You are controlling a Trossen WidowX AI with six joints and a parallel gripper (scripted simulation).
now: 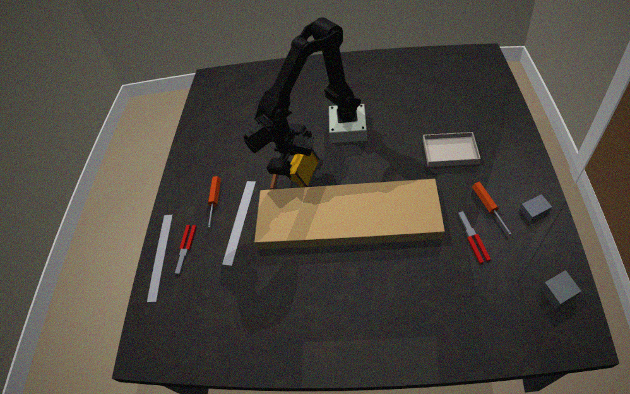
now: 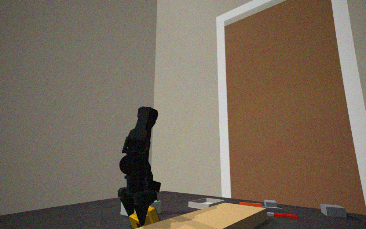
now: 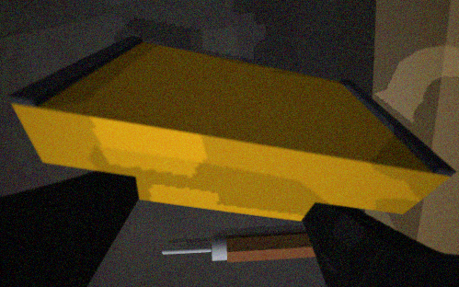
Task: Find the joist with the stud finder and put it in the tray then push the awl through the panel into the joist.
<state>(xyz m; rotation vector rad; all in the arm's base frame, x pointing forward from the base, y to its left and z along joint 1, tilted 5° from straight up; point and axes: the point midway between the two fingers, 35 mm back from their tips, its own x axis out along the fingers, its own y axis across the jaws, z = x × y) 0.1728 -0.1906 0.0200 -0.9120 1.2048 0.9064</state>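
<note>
The yellow stud finder [image 1: 307, 167] [image 2: 153, 215] [image 3: 232, 143] stands tilted by the back left edge of the tan floor panel [image 1: 356, 210] [image 2: 227, 214] [image 3: 454, 138]. My gripper [image 1: 291, 158] [image 2: 138, 218] [image 3: 226, 177] is shut on the narrower raised part of the stud finder, its fingers set wide on either side. Whether the stud finder touches the table is hard to tell. The awl [image 1: 273, 181] [image 3: 269, 249], with a brown-orange handle and thin metal tip, lies beyond it in the wrist view, partly hidden by a finger. The shallow tray [image 1: 452, 163] [image 2: 194, 204] holds nothing visible. No joist shows.
Screwdrivers with orange handles [image 1: 214, 191] [image 1: 485, 196] and red-handled pliers [image 1: 184, 243] [image 1: 478, 243] lie on both sides of the panel. Pale strips [image 1: 239, 222] [image 1: 160, 259] lie at left. Grey blocks [image 1: 536, 208] [image 1: 563, 287] sit at right. The arm's pale base [image 1: 347, 136] stands behind the panel.
</note>
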